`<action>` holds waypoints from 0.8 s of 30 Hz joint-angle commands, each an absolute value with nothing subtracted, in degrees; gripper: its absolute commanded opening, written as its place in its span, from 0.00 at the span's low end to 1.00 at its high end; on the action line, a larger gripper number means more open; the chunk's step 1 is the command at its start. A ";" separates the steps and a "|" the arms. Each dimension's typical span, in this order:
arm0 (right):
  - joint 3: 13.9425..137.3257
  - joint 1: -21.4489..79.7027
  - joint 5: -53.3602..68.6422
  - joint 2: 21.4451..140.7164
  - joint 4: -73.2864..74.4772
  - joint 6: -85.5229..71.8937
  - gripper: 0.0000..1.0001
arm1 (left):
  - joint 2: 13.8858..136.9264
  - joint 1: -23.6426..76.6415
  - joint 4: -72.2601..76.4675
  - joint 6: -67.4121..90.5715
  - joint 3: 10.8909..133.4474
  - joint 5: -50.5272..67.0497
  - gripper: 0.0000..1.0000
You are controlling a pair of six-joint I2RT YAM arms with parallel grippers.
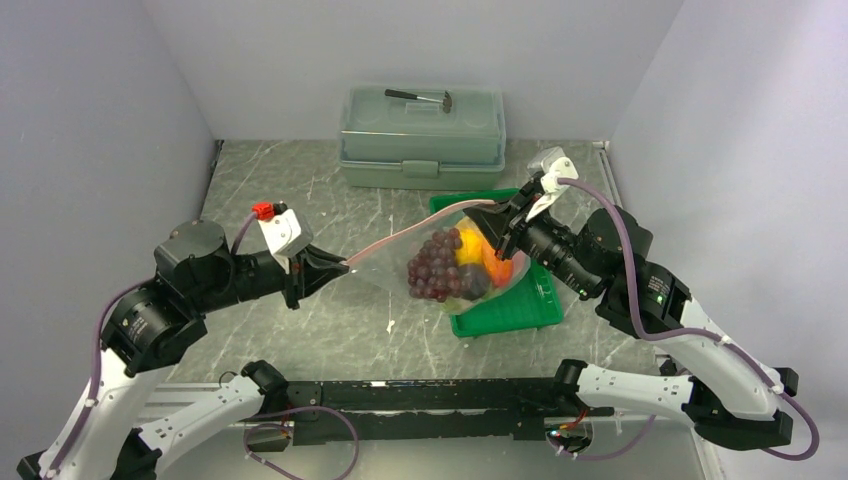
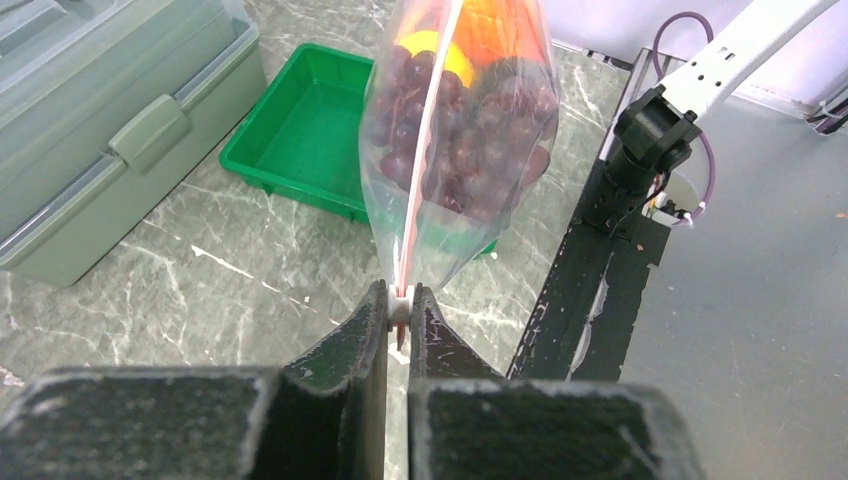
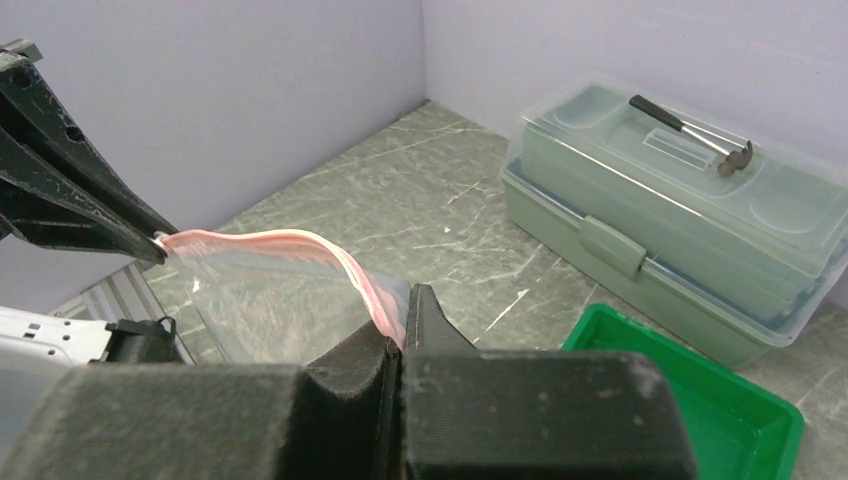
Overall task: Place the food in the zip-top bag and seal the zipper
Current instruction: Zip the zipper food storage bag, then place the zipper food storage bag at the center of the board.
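Observation:
A clear zip-top bag [image 1: 430, 262] hangs stretched between both grippers above the table. Inside it are purple grapes [image 1: 432, 266], a yellow piece [image 1: 468, 247] and an orange piece [image 1: 497, 270]. My left gripper [image 1: 345, 266] is shut on the white zipper slider [image 2: 400, 308] at the bag's left end. My right gripper [image 1: 497, 222] is shut on the pink zipper strip [image 3: 352, 275] at the right corner. In the left wrist view the bag [image 2: 460, 130] hangs just beyond my gripper [image 2: 400, 312], grapes [image 2: 470, 150] pressed against the film. The right gripper [image 3: 403, 330] pinches the strip's end.
A green tray [image 1: 505, 312] lies under the bag's right side. A grey-green lidded toolbox [image 1: 422, 135] with a small hammer [image 1: 418, 97] on its lid stands at the back. The black rail [image 1: 420, 395] runs along the near edge.

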State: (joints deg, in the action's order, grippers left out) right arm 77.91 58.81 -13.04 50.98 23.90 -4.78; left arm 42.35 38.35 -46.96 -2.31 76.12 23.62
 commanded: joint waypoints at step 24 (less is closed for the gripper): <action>81.60 58.01 -5.26 54.80 19.12 -2.73 0.00 | 45.80 38.32 -46.02 -3.08 83.91 14.50 0.91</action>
State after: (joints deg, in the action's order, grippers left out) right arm 77.73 58.15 -8.75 55.27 23.75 -3.44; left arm 44.60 38.35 -49.45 -2.39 81.95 16.01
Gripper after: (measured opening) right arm 0.009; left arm 0.886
